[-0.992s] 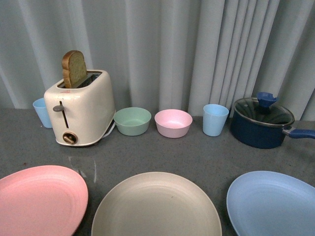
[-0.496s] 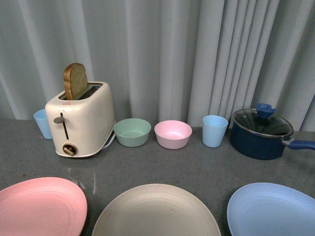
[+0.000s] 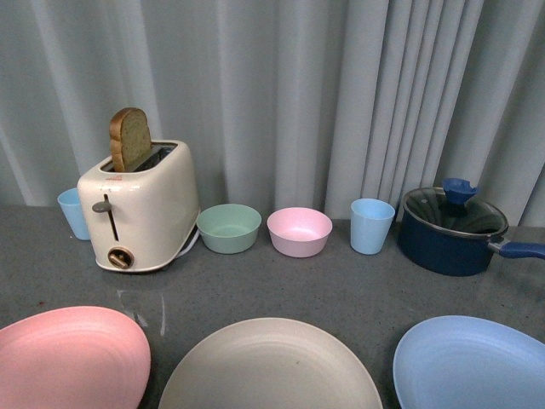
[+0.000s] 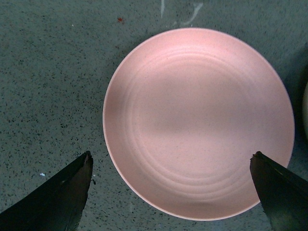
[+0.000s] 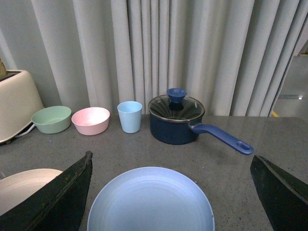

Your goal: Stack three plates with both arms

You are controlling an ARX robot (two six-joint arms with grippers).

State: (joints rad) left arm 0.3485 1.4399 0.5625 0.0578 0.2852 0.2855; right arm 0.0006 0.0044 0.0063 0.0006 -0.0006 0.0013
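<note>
Three plates lie side by side along the near edge of the grey table. The pink plate [image 3: 68,358] is on the left, the beige plate [image 3: 271,368] in the middle, the light blue plate [image 3: 473,362] on the right. Neither arm shows in the front view. My left gripper [image 4: 171,190] is open and empty, high above the pink plate [image 4: 197,120], looking straight down on it. My right gripper [image 5: 171,190] is open and empty, above and on the near side of the light blue plate [image 5: 151,202]; the beige plate's edge [image 5: 21,185] shows beside it.
Along the back by the curtain stand a light blue cup [image 3: 73,213], a cream toaster [image 3: 140,204] with a slice of bread, a green bowl [image 3: 228,228], a pink bowl [image 3: 299,232], another light blue cup [image 3: 371,226] and a dark blue lidded saucepan [image 3: 456,230] with its handle pointing right.
The front view has tilted upward, so everything on the table sits lower in the picture than a second ago. Nothing on the table has moved.
</note>
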